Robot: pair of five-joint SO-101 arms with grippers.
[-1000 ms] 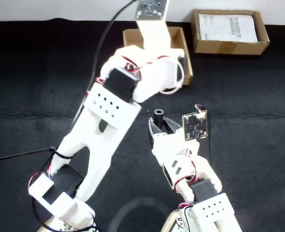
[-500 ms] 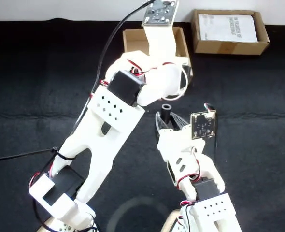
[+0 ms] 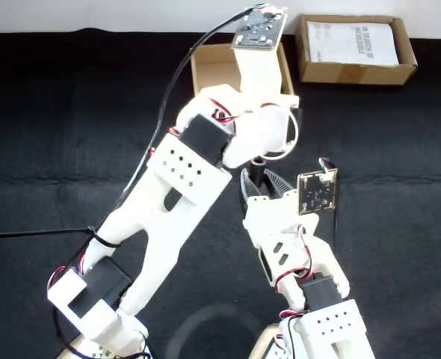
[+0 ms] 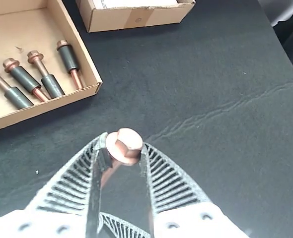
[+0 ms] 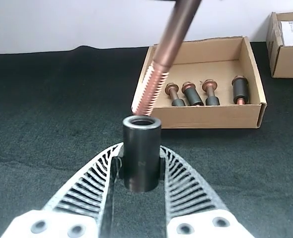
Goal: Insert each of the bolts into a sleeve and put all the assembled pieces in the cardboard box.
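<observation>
Copper-coloured bolt (image 5: 165, 52) is gripped at its head by the left gripper (image 4: 122, 148), whose fingers are closed narrowly against the hexagonal flange. The bolt is held tilted, with its threaded end pointed down at the sleeve (image 5: 141, 148). The tip is seen close above the sleeve's open mouth and has not entered; whether it touches the rim cannot be told.

The dark sleeve is held upright in the right gripper (image 5: 140, 158), which is clamped on its lower half with only a small gap left between the fingers. Both grippers are placed over the black table cover (image 3: 56, 112), in front of the cardboard box (image 5: 211, 119).

Four assembled pieces (image 5: 192, 94) are laid side by side inside that box, well apart from the sleeve. A second box (image 3: 355, 72) is set just beside the first, at the table's far edge, and a printed sheet (image 3: 353, 43) is kept in it.

From the high view, much of the cardboard box is covered by the left arm (image 3: 183, 172), and its wrist is hung across the sleeve and the bolt, so that their meeting point is hidden there.
</observation>
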